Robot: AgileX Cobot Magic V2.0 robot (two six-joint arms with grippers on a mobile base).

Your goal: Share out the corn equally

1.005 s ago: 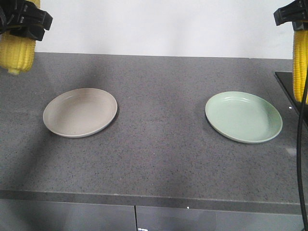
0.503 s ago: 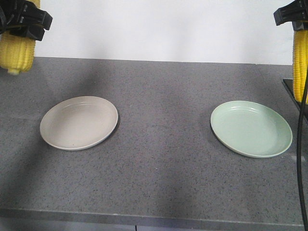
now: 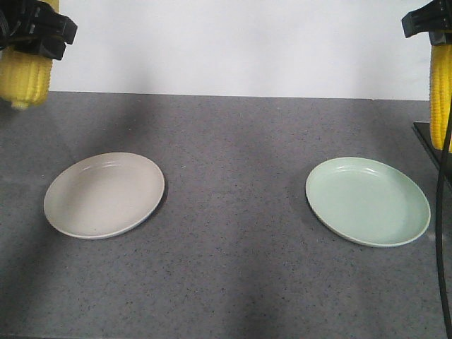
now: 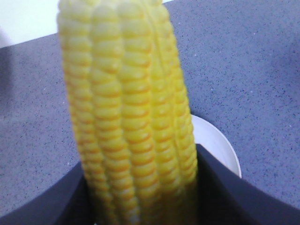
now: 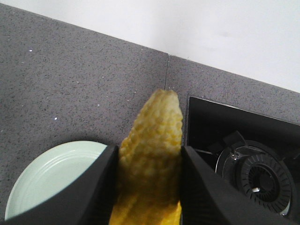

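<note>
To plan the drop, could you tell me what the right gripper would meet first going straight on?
Probably the corn it holds touches bare countertop beside the stove, missing the green plate; depth is unclear.

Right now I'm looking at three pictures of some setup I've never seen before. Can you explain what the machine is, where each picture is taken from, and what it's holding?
It is a robot with two arms, each ending in a claw. The wide picture looks forward from the robot over a grey counter. On it lie a beige plate and a green plate, both empty. The other two pictures come from cameras on the wrists, looking out past the claws. The left claw grips the left corn cob in the air. The right claw grips the right corn cob, which hangs near a black stove burner.
</note>
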